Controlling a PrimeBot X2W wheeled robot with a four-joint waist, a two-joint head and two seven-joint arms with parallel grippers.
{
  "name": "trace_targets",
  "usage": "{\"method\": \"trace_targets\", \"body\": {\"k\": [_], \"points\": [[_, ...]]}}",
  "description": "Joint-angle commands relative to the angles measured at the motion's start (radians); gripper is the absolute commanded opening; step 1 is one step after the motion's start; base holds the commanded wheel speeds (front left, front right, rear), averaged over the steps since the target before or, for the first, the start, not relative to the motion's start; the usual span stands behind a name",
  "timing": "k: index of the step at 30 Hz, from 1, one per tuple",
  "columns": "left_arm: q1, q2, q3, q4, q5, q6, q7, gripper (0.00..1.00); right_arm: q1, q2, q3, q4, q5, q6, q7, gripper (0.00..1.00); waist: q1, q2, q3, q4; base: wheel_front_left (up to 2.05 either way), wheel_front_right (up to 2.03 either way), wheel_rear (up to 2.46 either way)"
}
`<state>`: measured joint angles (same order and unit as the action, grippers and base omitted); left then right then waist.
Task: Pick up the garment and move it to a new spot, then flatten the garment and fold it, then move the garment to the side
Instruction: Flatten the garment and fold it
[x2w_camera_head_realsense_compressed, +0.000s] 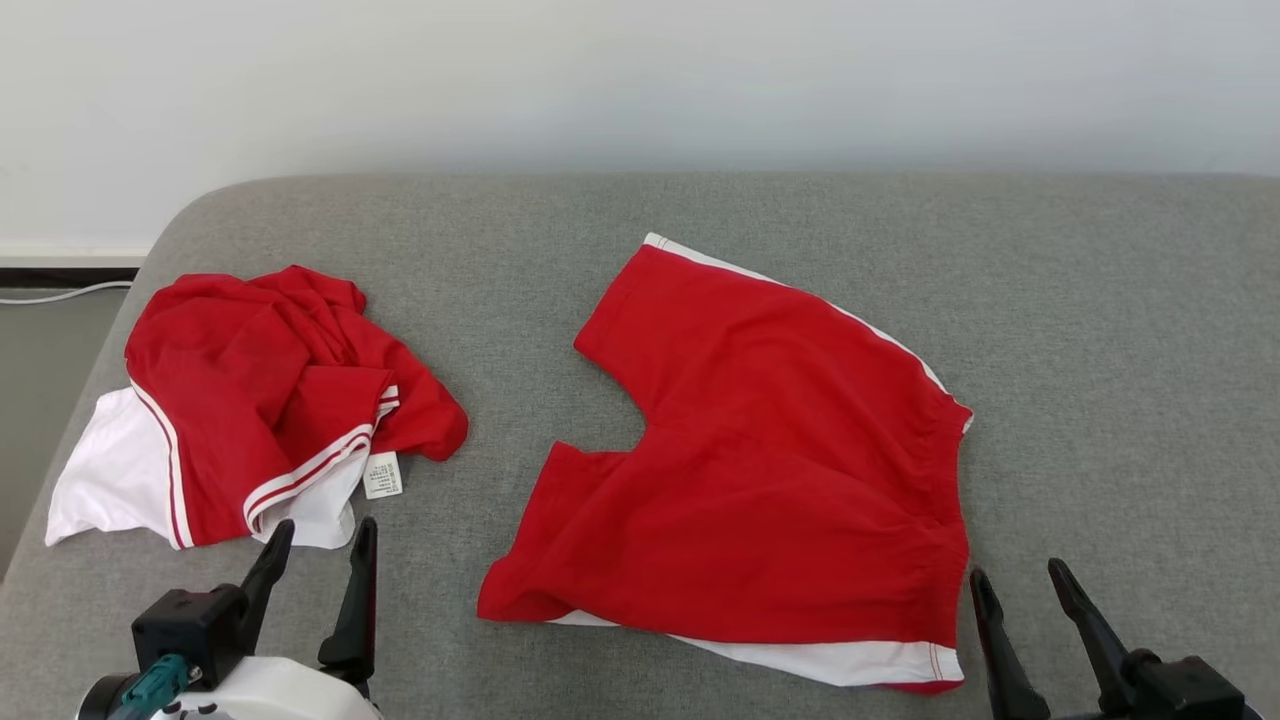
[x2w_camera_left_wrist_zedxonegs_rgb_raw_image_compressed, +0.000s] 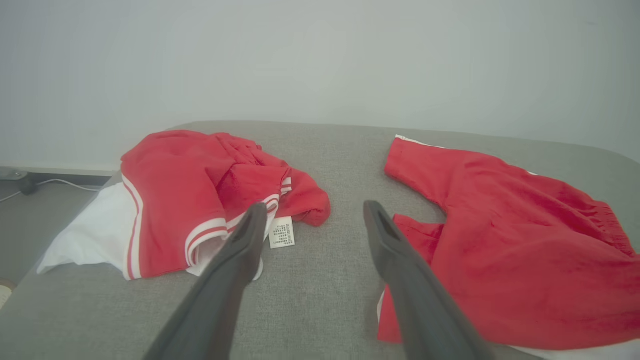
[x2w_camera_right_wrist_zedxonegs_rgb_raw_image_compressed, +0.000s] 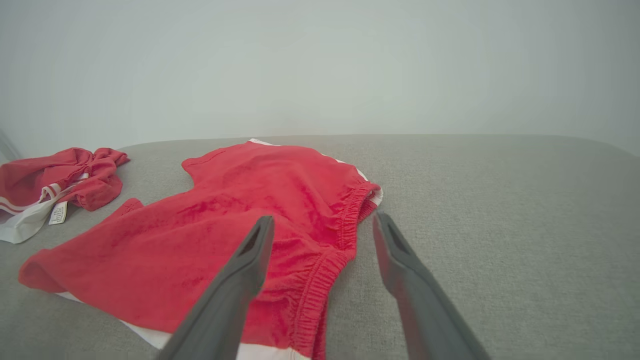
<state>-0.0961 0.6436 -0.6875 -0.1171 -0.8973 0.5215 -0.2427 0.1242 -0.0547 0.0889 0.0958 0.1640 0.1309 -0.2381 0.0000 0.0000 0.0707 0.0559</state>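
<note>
- Head view: the red shorts (x2w_camera_head_realsense_compressed: 780, 470) lie spread flat in the middle of the frame on the grey cushion (x2w_camera_head_realsense_compressed: 1100, 350), waistband to the right. A crumpled red and white garment (x2w_camera_head_realsense_compressed: 260, 400) sits at the left, well apart. The left tool (x2w_camera_head_realsense_compressed: 325, 530) at lower left and the right tool (x2w_camera_head_realsense_compressed: 1018, 572) at lower right both stand wide and empty.
- Left wrist view: the left tool (x2w_camera_left_wrist_zedxonegs_rgb_raw_image_compressed: 315, 207) gapes wide, bare cushion between its fingers, and a white label (x2w_camera_left_wrist_zedxonegs_rgb_raw_image_compressed: 281, 232) shows just beside the left one.
- Right wrist view: the right tool (x2w_camera_right_wrist_zedxonegs_rgb_raw_image_compressed: 323, 220) is spread wide at bottom centre, holding nothing; the shorts' gathered waistband (x2w_camera_right_wrist_zedxonegs_rgb_raw_image_compressed: 345, 225) shows between its fingers.
</note>
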Motion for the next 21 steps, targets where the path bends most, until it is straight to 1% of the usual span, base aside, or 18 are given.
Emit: {"method": "trace_targets", "body": {"k": [1, 7, 21], "points": [[-0.016, 0.028, 0.048, -0.031, 0.018, 0.014, -0.012, 1.00, 0.011, -0.004, 0.010, -0.033, -0.014, 0.000, -0.016, 1.00, 0.0000, 0.0000, -0.007, 0.005, 0.00, 0.00, 0.00], [0.016, 0.018, 0.045, -0.044, 0.035, 0.024, -0.015, 1.00, 0.051, 0.001, 0.000, -0.046, -0.015, 0.000, -0.019, 1.00, 0.0000, 0.0000, -0.020, 0.007, 0.00, 0.00, 0.00], [-0.001, 0.010, 0.023, -0.046, 0.050, 0.014, -0.007, 1.00, 0.034, 0.003, 0.026, -0.044, -0.016, 0.000, -0.020, 1.00, 0.0000, 0.0000, 0.012, -0.006, 0.00, 0.00, 0.00]]}}
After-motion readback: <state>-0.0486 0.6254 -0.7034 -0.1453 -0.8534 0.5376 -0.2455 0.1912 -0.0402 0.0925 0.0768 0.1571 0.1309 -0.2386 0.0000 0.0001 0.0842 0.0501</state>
